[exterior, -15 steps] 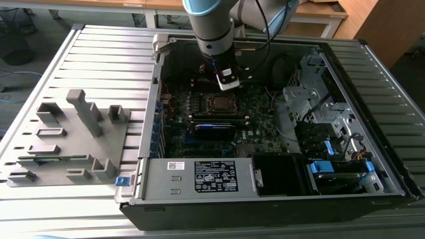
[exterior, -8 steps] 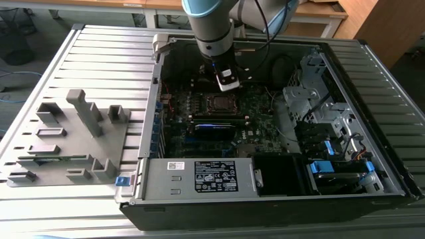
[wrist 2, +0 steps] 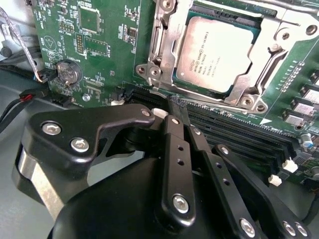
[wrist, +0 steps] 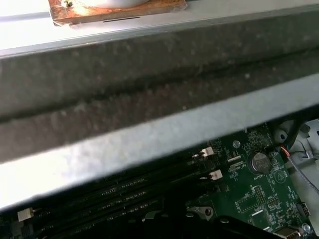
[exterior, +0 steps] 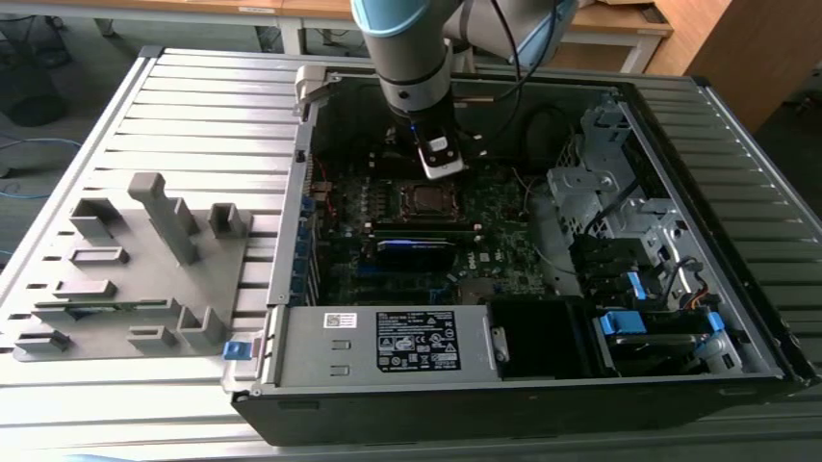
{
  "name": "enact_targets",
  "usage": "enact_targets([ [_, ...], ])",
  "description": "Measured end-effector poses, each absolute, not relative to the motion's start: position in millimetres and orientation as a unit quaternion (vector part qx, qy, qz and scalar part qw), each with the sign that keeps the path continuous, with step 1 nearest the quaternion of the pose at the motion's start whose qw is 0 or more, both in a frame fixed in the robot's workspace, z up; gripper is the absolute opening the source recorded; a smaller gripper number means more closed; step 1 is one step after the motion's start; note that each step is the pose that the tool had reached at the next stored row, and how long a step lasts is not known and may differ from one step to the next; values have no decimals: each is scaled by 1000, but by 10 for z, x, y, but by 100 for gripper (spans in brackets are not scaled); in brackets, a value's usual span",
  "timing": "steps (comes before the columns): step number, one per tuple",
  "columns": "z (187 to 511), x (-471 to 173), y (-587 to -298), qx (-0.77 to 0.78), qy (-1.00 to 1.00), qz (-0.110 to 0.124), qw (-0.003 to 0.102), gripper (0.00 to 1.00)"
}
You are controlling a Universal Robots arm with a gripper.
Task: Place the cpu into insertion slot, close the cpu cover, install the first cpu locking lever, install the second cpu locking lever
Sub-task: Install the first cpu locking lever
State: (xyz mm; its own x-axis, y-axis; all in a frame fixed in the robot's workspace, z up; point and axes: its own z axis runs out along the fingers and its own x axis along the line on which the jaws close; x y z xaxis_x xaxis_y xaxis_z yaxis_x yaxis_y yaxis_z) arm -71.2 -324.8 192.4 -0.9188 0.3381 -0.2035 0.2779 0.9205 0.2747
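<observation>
**Robot arm hangs over seated processor inside open computer case**

Much of the first wrist view is taken up by a blurred grey metal wall of the case (wrist: pixel 149 114), with only a strip of long black memory slots (wrist: pixel 119 199) and green circuit board (wrist: pixel 254 194) visible past it. In the second wrist view the gripper's black linkage covers the foreground, its fingertips meeting at a point with no gap visible and nothing between them, at the memory slots just beside the socket. Whether the locking levers are latched cannot be made out.

The pale blue and grey robot arm (exterior: pixel 404 48) reaches down into the case from above, its black gripper (exterior: pixel 444 164) poised near the board, just beyond the socket in the exterior view.

The cpu (wrist 2: pixel 217 52), a flat square chip with a dull silver-grey face, lies in the insertion slot (wrist 2: pixel 249 31), the small silver-rimmed socket in the green board. The cpu cover (wrist 2: pixel 159 50), a thin silver metal frame, appears to lie around the chip.

The black computer case (exterior: pixel 514 404) rests open on a ribbed grey metal table (exterior: pixel 192 106). A grey moulded fixture block (exterior: pixel 129 269) sits on the exterior view's left, and wooden desks (exterior: pixel 617 24) stand behind.
</observation>
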Motion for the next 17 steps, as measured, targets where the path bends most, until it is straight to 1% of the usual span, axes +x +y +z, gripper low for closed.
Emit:
enact_targets([
  [17,1884,-712,-3287,158,972,123,127,10],
])
